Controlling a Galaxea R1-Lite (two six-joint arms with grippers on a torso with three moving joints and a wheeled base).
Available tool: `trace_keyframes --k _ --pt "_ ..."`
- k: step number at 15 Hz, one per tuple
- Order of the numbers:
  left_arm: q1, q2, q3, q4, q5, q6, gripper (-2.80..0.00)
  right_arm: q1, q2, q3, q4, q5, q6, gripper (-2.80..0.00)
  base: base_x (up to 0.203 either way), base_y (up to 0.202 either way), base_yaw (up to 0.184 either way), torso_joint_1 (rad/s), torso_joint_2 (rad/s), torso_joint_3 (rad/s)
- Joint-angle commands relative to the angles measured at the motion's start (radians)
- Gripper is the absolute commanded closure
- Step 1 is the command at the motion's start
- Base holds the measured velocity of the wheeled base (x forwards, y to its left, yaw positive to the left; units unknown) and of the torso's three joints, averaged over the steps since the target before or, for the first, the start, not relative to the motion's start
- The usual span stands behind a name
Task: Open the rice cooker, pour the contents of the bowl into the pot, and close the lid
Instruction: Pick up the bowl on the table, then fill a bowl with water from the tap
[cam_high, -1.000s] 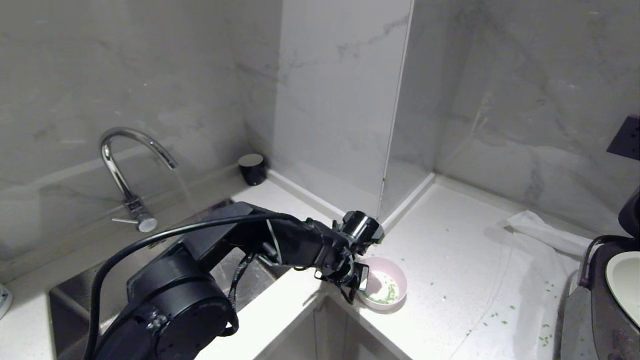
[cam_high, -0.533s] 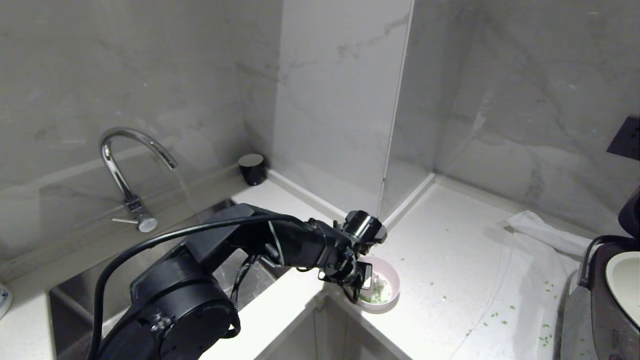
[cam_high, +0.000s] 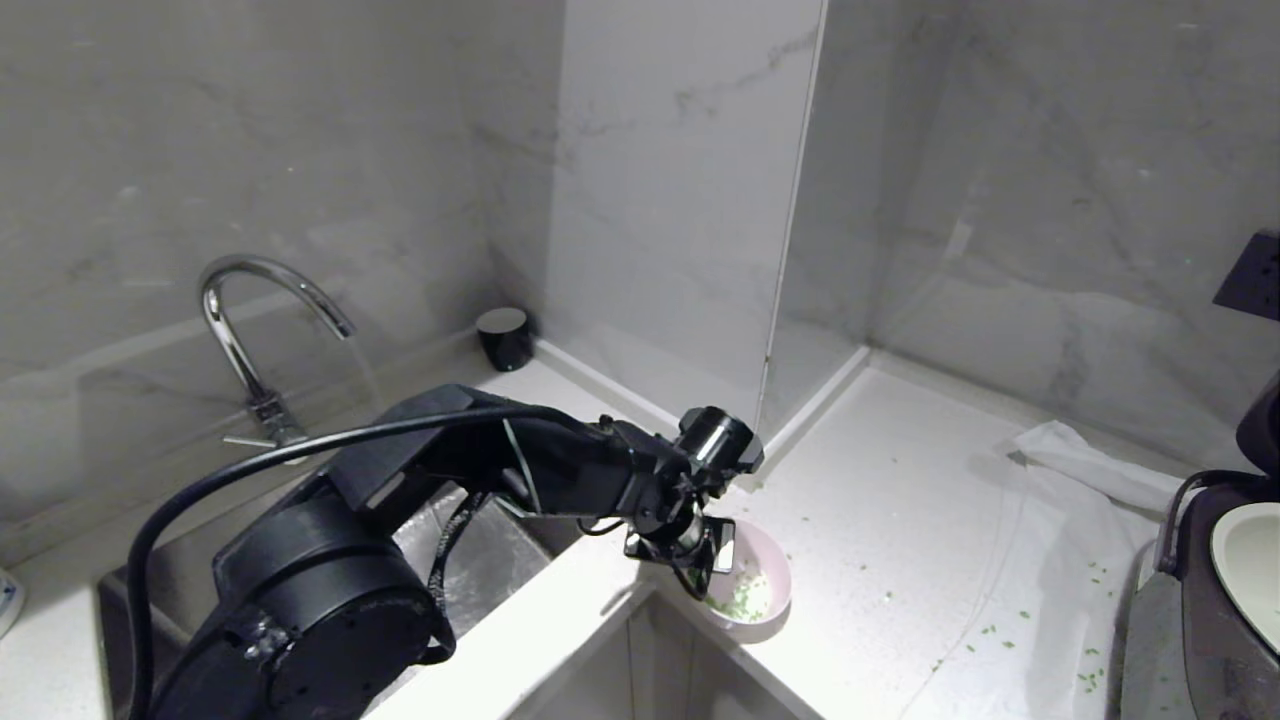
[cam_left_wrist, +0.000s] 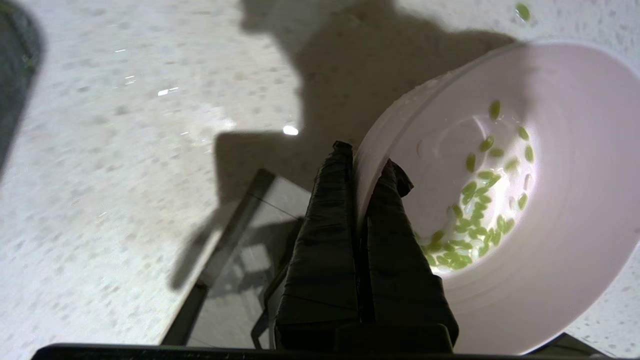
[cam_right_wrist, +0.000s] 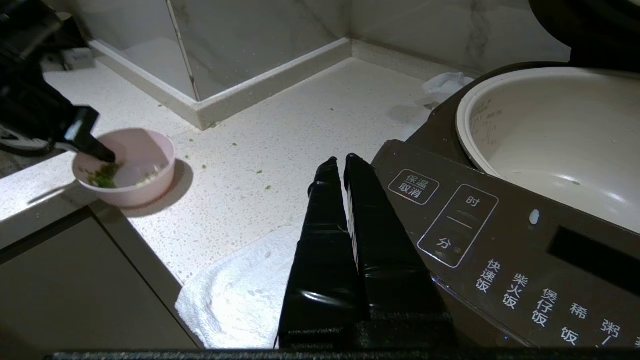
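Observation:
The pale pink bowl sits tilted at the counter's inner front corner, with green chopped contents gathered on its low side. My left gripper is shut on the bowl's near rim, one finger inside and one outside. The left wrist view shows the same grip: gripper, bowl, contents. At far right the rice cooker stands with its lid raised and the white pot exposed. My right gripper is shut on nothing, beside the cooker's button panel, the pot just beyond.
A sink with a chrome faucet lies behind my left arm. A black cup stands by the wall. A white cloth lies under and beside the cooker. Green bits are scattered on the counter. The counter's edge runs right under the bowl.
My left gripper closed on the bowl's rim. It then drew the bowl toward the counter's front corner and tipped it, so the green bits slid to one side.

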Motion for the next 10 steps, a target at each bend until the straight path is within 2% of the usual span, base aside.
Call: trace_keyframes --k 1,7,10 --pt "0.041 -0.103 0.068 0.002 -0.038 -0.023 0.00 0.000 0.000 0.000 0.000 0.001 0.000 0.00 0.000 0.000 0.000 0.000 0.00 0.000" --pt "0.179 -0.215 0.307 -0.005 -0.069 -0.026 0.00 0.000 0.000 0.001 0.000 0.000 0.000 0.00 0.000 0.000 0.000 0.000 0.00 0.000" --pt "0.282 -0.266 0.409 -0.041 -0.073 -0.029 0.00 0.000 0.000 0.000 0.000 -0.001 0.000 0.00 0.000 0.000 0.000 0.000 0.00 0.000"
